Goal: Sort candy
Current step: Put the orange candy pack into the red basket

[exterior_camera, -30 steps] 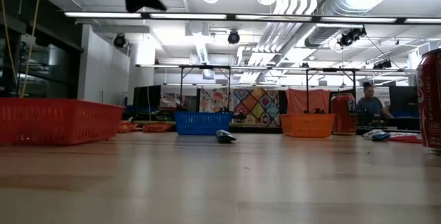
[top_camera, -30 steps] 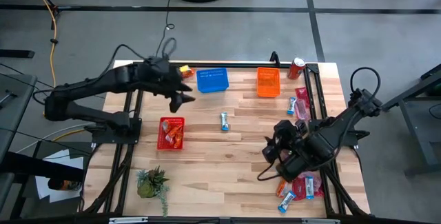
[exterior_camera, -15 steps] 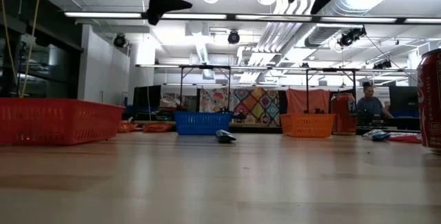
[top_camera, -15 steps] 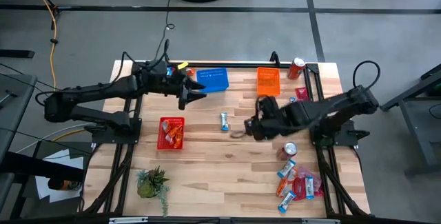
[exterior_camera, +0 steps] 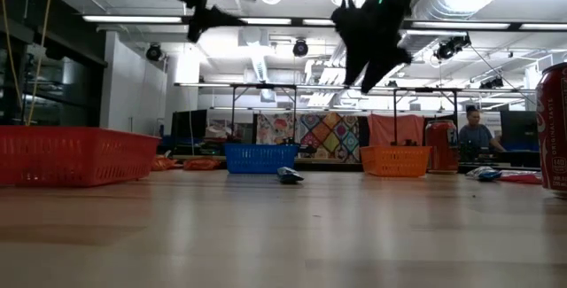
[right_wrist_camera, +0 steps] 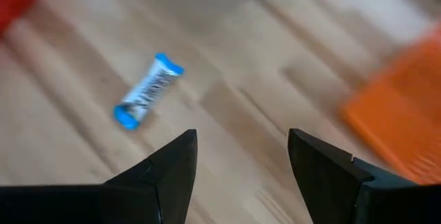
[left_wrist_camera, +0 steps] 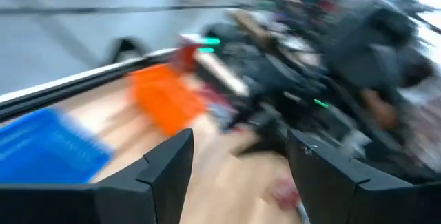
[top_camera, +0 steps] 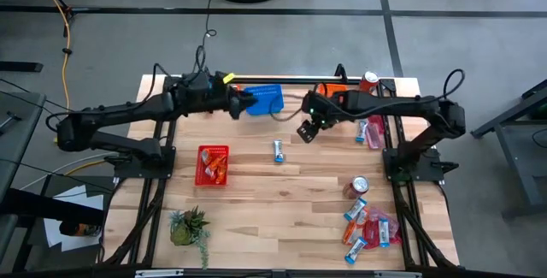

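Note:
One blue-and-white candy bar (top_camera: 279, 150) lies flat alone on the wooden table's middle; it also shows in the right wrist view (right_wrist_camera: 147, 89) and the low view (exterior_camera: 290, 175). My right gripper (top_camera: 306, 131) is open and empty, in the air just right of and beyond that bar, near the orange basket (top_camera: 333, 95). Its fingers (right_wrist_camera: 242, 141) point down at the table. My left gripper (top_camera: 245, 105) is open and empty in the air at the blue basket's (top_camera: 265, 98) left end; its wrist view (left_wrist_camera: 239, 141) is blurred. The red basket (top_camera: 212, 165) holds a few candies.
Several candies lie in a pile (top_camera: 369, 227) at the near right, and a few more (top_camera: 373, 128) lie right of the orange basket. A red soda can (top_camera: 360, 186) stands near the pile, another (top_camera: 367, 82) at the far right. A small plant (top_camera: 188, 227) stands near left.
My right gripper has swung from the near-right candy pile toward the table's far edge and left, across the middle to beside the orange basket. My left gripper has gone right and toward the far edge, up to the blue basket. No candy has moved.

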### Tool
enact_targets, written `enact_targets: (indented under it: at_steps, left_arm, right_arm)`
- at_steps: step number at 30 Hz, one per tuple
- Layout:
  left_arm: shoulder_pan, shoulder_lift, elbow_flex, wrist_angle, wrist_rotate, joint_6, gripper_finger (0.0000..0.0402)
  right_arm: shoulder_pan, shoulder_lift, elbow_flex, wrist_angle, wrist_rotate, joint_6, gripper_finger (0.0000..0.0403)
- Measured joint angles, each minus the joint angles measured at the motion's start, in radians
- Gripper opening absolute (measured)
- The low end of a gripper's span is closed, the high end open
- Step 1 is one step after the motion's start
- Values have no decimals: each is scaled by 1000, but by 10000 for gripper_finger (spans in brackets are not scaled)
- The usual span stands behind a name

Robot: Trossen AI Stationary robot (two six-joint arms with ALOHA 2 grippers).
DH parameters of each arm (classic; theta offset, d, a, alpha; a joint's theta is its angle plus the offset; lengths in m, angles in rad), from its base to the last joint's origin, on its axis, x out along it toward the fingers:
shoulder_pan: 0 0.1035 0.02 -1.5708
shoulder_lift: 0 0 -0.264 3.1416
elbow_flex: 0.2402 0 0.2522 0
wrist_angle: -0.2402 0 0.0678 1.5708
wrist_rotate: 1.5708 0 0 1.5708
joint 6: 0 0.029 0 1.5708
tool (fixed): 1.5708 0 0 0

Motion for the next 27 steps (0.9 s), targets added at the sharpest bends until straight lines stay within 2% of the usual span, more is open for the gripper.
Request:
enact_targets:
  at_steps: [3, 5, 10, 13, 16, 20, 23, 27]
  left_arm:
    - [43, 11, 52, -199, -49, -40, 218]
    - [87, 30, 96, -355, -80, -41, 218]
    - [236, 167, 177, -656, -132, 19, 218]
    - [296, 268, 184, -754, -135, 86, 218]
    - [336, 365, 176, -828, -184, 127, 218]
    - [356, 451, 176, -838, -232, 180, 218]
    - [362, 487, 176, -824, -315, 175, 218]
    - [373, 515, 176, -799, -388, 167, 218]
  right_arm:
    - [-48, -2, -55, 145, -160, -58, 222]
    - [-71, -2, -61, 174, -233, -78, 222]
    - [-93, -21, -61, 254, -290, -74, 222]
    - [-92, -42, -61, 323, -280, -49, 222]
    - [-91, -68, -61, 418, -246, -28, 222]
    - [-93, -113, -61, 498, -145, -1, 222]
    - [-93, -149, -61, 508, -78, -3, 222]
    - [-93, -187, -61, 503, -33, -8, 222]
